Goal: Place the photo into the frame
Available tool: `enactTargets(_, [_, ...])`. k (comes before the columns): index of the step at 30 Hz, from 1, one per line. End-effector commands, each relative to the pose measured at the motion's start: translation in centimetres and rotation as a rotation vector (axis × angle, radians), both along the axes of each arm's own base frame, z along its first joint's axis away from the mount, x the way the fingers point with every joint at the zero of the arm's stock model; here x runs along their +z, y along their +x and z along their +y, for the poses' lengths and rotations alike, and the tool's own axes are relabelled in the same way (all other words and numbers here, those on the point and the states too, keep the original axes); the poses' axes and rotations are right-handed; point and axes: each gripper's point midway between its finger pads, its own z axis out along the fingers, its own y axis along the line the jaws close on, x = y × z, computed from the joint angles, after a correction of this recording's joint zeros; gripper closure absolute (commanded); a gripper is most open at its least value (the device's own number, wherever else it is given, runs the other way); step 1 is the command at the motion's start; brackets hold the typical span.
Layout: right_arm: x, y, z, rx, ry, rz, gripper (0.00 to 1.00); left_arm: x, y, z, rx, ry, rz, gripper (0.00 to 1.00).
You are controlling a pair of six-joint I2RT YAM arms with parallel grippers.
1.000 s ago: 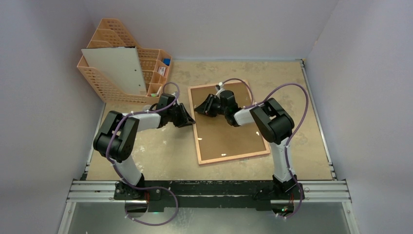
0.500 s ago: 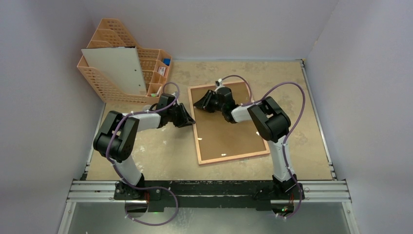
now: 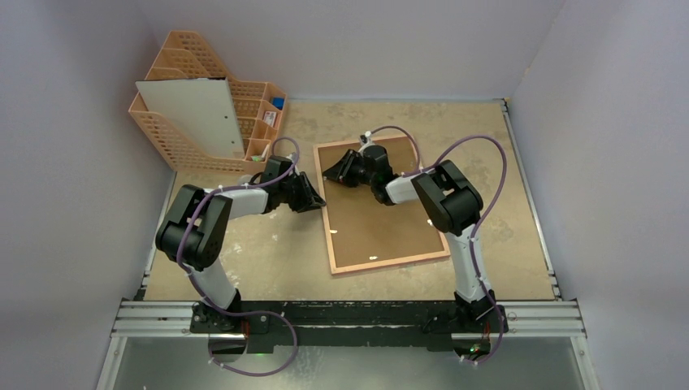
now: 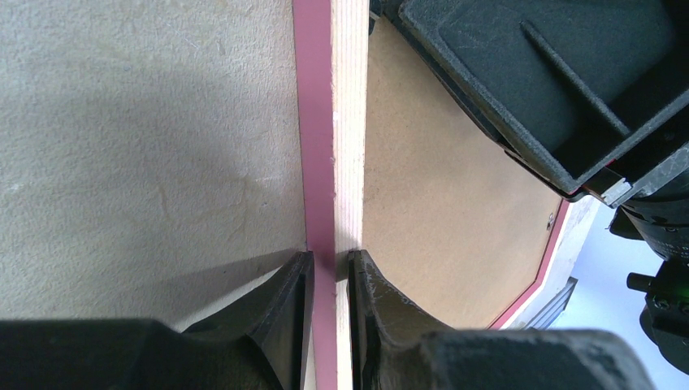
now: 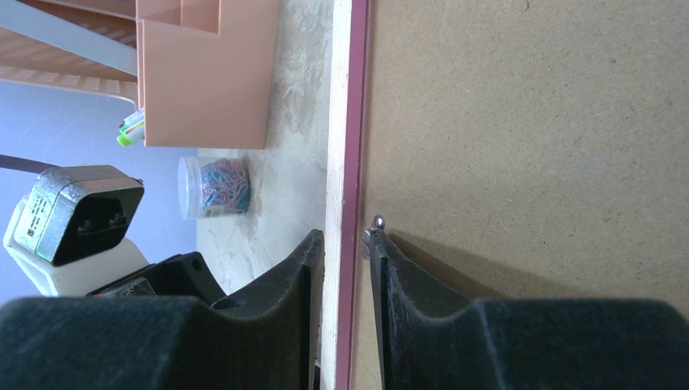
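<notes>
Table (image 3: 504, 236): mottled beige top. I see both arms reaching in from the near edge.
Frame (image 3: 390, 263): lies flat near the middle of the table, turned slightly askew, pink on its outer side with a pale wood face up.
Backing board (image 3: 378, 219): brown, sits inside the frame and faces up.
File rack (image 3: 175, 61): orange mesh, at the far left corner, a narrow strip of table away from the frame.
Photo (image 3: 195, 114): stands leaning in the file rack, plain white side out. I cannot see the printed side.
Left gripper (image 4: 330, 262): at the frame's left rail. Its fingers are clamped on the rail, one on the pink outer side and one on the board side.
Right gripper (image 5: 342, 240): at the same rail, nearer the far left corner, with its fingers astride the rail. I cannot tell whether they press it.
Jar of paper clips (image 5: 215, 188): clear, on the table between the file rack and the frame.
Metal tab (image 5: 375, 221): small, at the board's edge, just beside the right gripper's inner finger.
</notes>
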Motion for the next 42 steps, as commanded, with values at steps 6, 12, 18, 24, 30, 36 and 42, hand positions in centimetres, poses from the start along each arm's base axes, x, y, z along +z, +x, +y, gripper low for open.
enactTargets(6, [-3.9, -2.4, 0.1, -0.094, -0.05, 0.17, 0.72, -5.0, -2.2, 3.3, 0.045, 0.158, 0.102, 0.77])
enactTargets(12, [-3.7, -3.2, -0.8, -0.176, -0.082, 0.224, 0.73, -4.9, -2.1, 3.3, 0.048, 0.159, 0.097, 0.77])
enactTargets(18, [-3.6, -3.0, -1.5, -0.206, -0.123, 0.224, 0.78, -5.0, -2.2, 3.4, 0.048, 0.16, 0.099, 0.77])
enactTargets(24, [-4.6, -3.0, -1.4, -0.198, -0.147, 0.242, 0.78, -4.9, -2.2, 3.4, 0.048, 0.16, 0.099, 0.77])
enactTargets(30, [-3.9, -2.4, -2.5, -0.257, -0.171, 0.224, 0.71, -5.0, -2.3, 3.5, 0.048, 0.164, 0.101, 0.77])
enactTargets(36, [-4.7, -2.4, -2.5, -0.255, -0.18, 0.24, 0.72, -5.1, -2.2, 3.4, 0.05, 0.159, 0.101, 0.77])
enactTargets(42, [-5.5, -2.2, -1.9, -0.229, -0.172, 0.238, 0.75, -5.1, -2.4, 3.4, 0.049, 0.161, 0.105, 0.77])
